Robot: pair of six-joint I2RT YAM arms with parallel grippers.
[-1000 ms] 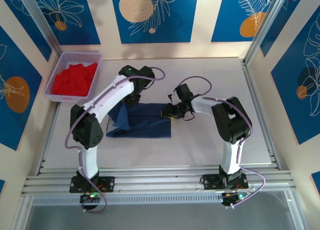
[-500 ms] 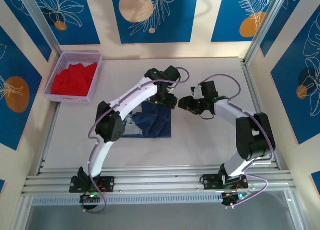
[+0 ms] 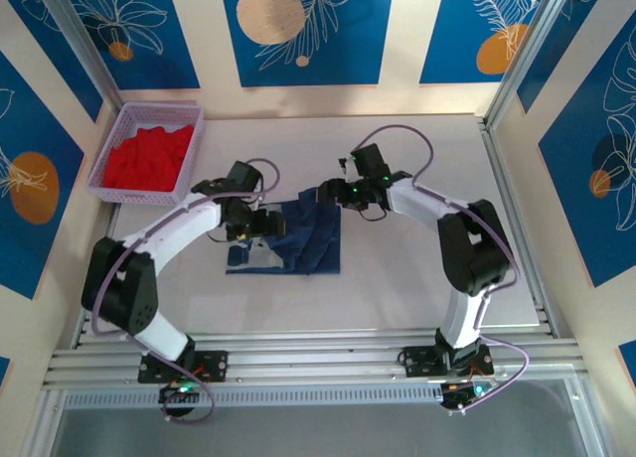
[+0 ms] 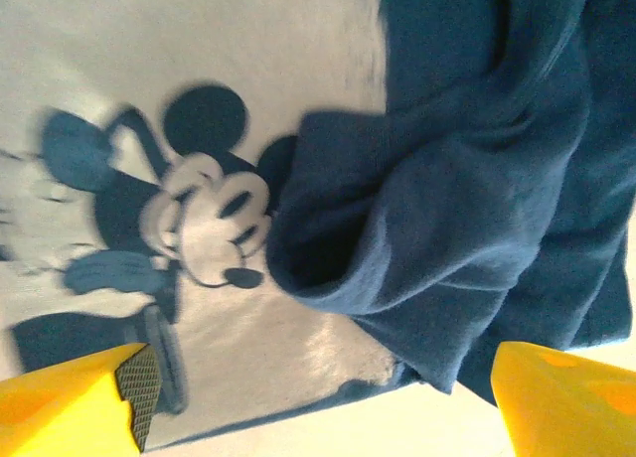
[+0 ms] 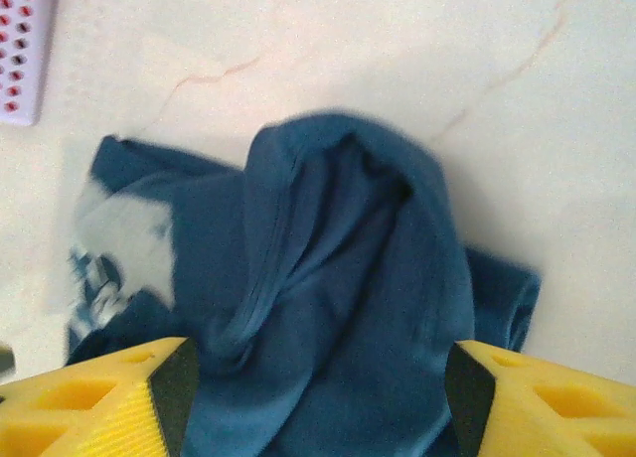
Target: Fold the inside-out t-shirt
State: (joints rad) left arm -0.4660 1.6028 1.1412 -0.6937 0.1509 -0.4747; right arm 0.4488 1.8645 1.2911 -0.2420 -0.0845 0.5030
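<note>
The inside-out t-shirt [image 3: 298, 240] lies mid-table, navy, with a rumpled heap folded over its right half. A pale cartoon-mouse print [image 4: 199, 219] shows on its flat left part, beside the navy folds [image 4: 477, 179]. My left gripper [image 3: 266, 225] hovers at the shirt's left part, and in the left wrist view the left gripper [image 4: 318, 417] stands open with nothing held. My right gripper [image 3: 326, 193] is at the shirt's far right corner. In the right wrist view the right gripper [image 5: 318, 397] is open just above the bunched cloth [image 5: 338, 278], gripping nothing.
A lilac basket [image 3: 164, 107] holding a red garment [image 3: 149, 157] sits at the back left; its corner [image 5: 20, 40] appears in the right wrist view. Bare pale tabletop [image 3: 417, 268] surrounds the shirt. Metal frame posts and patterned walls close in the sides.
The left gripper carried cloth over to the right, let it go, opened and swung back left. The right gripper opened wider and returned to the shirt's far corner. The shirt is now bunched on its right.
</note>
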